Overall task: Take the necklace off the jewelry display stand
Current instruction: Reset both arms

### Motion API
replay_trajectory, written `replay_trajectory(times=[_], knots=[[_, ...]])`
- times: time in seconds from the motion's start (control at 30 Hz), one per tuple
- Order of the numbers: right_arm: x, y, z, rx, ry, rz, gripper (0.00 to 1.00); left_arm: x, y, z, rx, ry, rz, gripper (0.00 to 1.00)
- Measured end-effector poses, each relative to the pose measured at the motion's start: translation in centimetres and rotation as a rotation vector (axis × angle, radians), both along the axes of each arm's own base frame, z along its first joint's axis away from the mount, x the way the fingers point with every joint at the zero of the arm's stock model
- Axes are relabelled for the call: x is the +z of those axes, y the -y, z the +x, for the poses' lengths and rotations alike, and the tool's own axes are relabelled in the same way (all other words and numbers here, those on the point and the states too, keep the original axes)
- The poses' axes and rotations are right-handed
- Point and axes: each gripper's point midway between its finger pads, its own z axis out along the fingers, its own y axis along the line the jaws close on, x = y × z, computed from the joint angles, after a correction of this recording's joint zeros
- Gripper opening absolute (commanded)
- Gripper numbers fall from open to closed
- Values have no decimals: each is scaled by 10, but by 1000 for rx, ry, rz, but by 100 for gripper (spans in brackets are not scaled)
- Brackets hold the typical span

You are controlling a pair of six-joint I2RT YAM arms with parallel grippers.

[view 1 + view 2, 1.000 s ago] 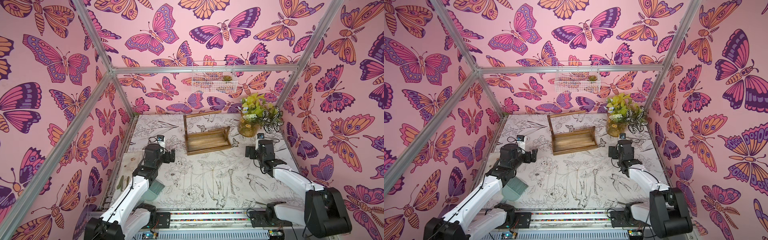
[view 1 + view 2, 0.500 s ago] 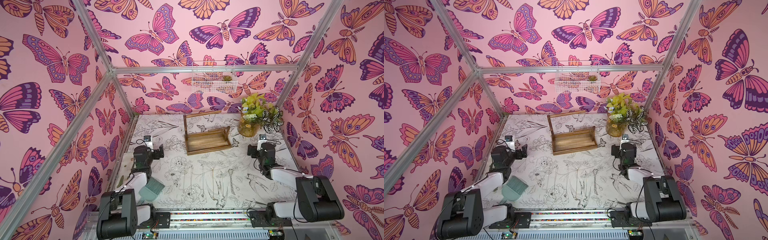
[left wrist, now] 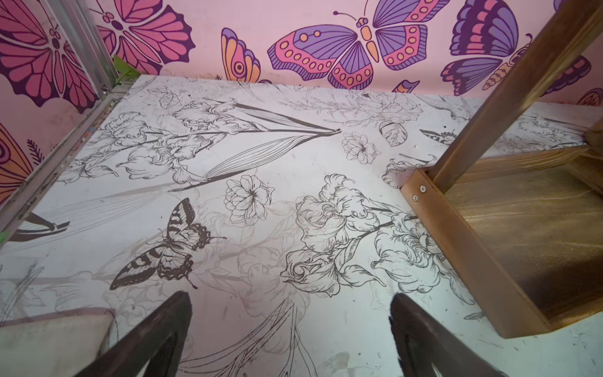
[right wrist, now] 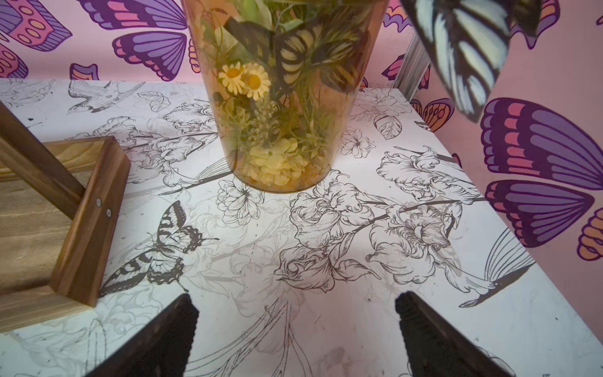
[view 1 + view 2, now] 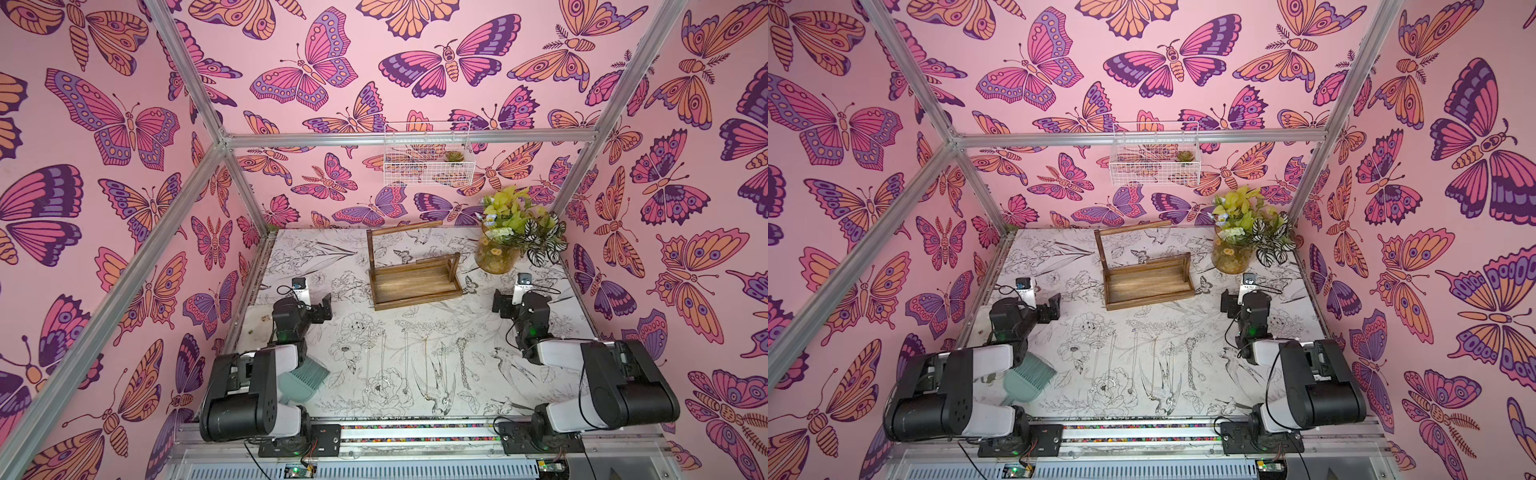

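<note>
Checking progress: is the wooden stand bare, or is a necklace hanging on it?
Bare, as far as shows: in both top views nothing hangs on the stand, and its tray is empty.

- One jewelry display stand [image 5: 415, 286], dead centre in both top views.
- Two tools, there they are: the left tool [image 3: 290, 303] and the right tool [image 4: 297, 303], one at the bottom of each wrist view.
- One white wire basket [image 5: 428, 176], upper middle, and in it one little succulent [image 5: 453, 156].
- One amber vase [image 5: 496, 257] of flowers, right of centre.
- One green brush [image 5: 303, 380], lower left.
- Necklace chains [image 5: 462, 361] on the counter [image 5: 478, 316], lower middle: several, too fine for a sure count.
</note>
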Motion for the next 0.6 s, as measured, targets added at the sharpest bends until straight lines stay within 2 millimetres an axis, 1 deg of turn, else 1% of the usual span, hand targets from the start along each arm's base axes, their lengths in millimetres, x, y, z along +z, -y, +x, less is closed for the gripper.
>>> replay_trajectory(times=[0.13, 0.27, 0.43, 0.6], knots=[[-7, 4, 1, -27, -10, 5, 99, 1, -2, 2, 16, 31, -3, 97], [-7, 6, 1, -36, -9, 9, 99, -6, -4, 0, 27, 21, -3, 97], [-7, 9, 1, -44, -9, 10, 99, -8, -6, 2, 40, 31, -2, 100], [-7, 9, 1, -47, -8, 13, 99, -8, -8, 3, 60, 29, 6, 100]])
